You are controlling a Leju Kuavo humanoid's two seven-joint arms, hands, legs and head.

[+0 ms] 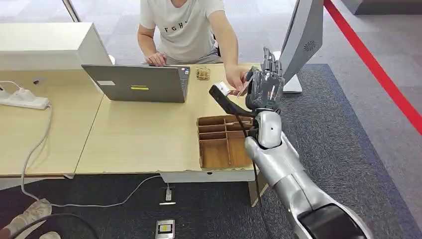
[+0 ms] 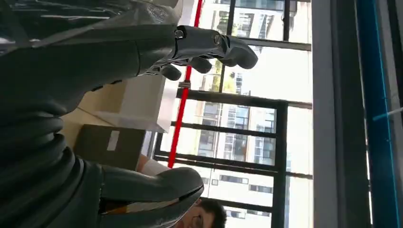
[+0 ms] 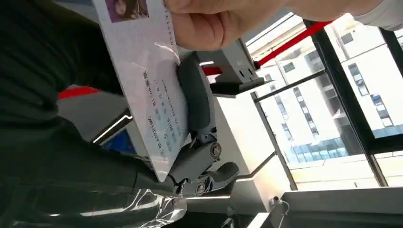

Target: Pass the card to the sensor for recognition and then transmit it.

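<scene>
The right arm (image 1: 288,169) is rising from the near edge of the head view, over the corner of the wooden divided tray (image 1: 219,149), and ending in the right hand (image 1: 266,89), which is standing upright above the far right part of the table (image 1: 129,134). The right hand is gripping the card (image 3: 152,90): in the right wrist view the card is standing out from the palm between the thumb and fingers, its printed face uncovered. The card's long axis is running across the hand, one short end sitting by the fingers and the other reaching out past the thumb. At that far end a person's hand (image 3: 214,21) is pinching the card too, so both are touching it. The printed lines are too small to read, and the photo at the far end is being cut off by the picture's edge. In the head view the card is showing as a pale sliver between the two hands, its direction hard to judge from there.

A black angled piece (image 1: 226,99) is attached at the right wrist; I cannot tell whether it is the sensor.

Farther back, a grey laptop (image 1: 139,83) is standing open, and the person (image 1: 184,30) is sitting behind the table.

The left hand (image 2: 199,47) is holding nothing, its fingers curling loosely apart from the thumb (image 2: 152,190).
</scene>
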